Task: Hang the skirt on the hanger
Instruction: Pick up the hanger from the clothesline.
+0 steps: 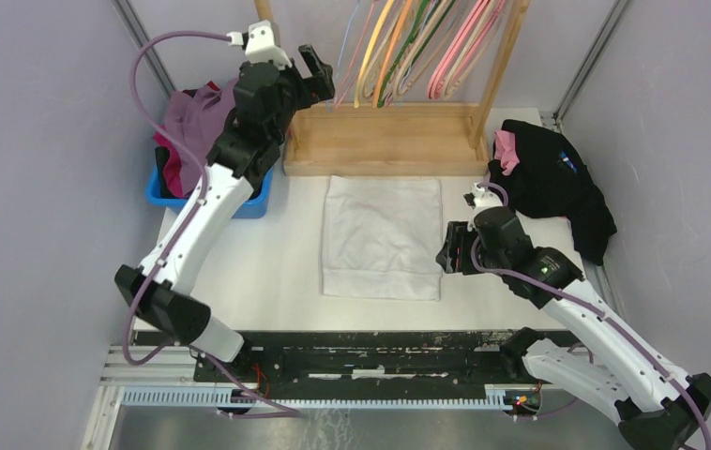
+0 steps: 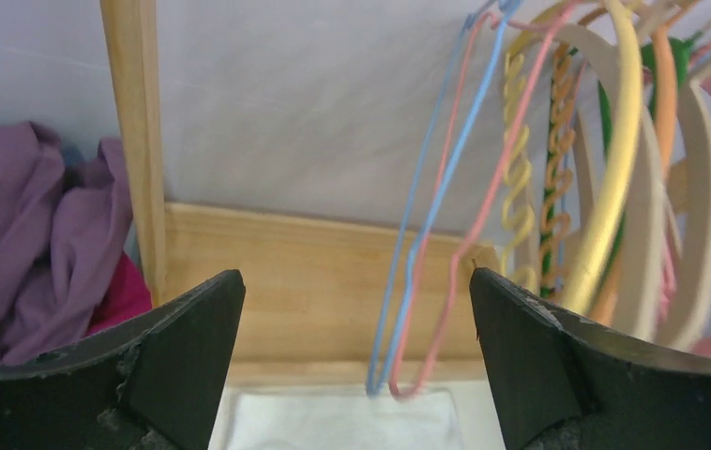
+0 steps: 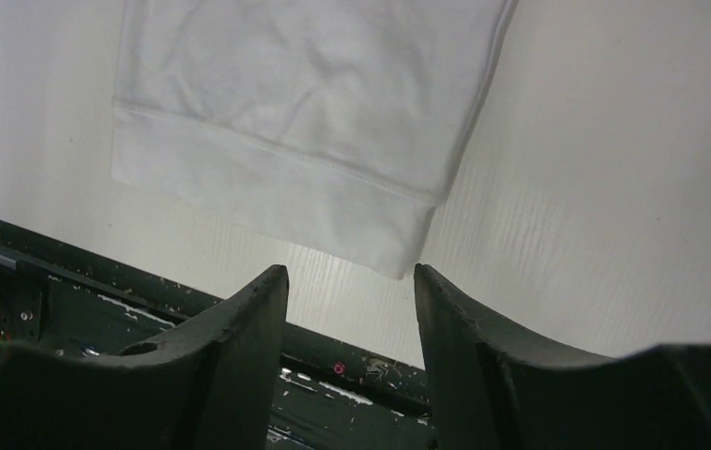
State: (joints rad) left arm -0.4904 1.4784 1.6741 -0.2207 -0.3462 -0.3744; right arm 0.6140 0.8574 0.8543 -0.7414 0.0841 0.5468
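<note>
My left gripper is spread wide with nothing in it, raised in front of the hangers. In my left wrist view a blue wire hanger and a pink wire hanger hang in the space between the two fingers, touching neither. Behind them is the wooden rack that carries the row. My right gripper is about half open and also holds nothing. It is low over the table, just beside the skirt's near right corner, which shows just beyond the gap between its fingers. The skirt is white and lies flat in the middle of the table, directly in front of the rack's base, its banded edge toward my bases. To my left a blue bin holds purple cloth. To my right, at the far corner, a black garment lies heaped.
</note>
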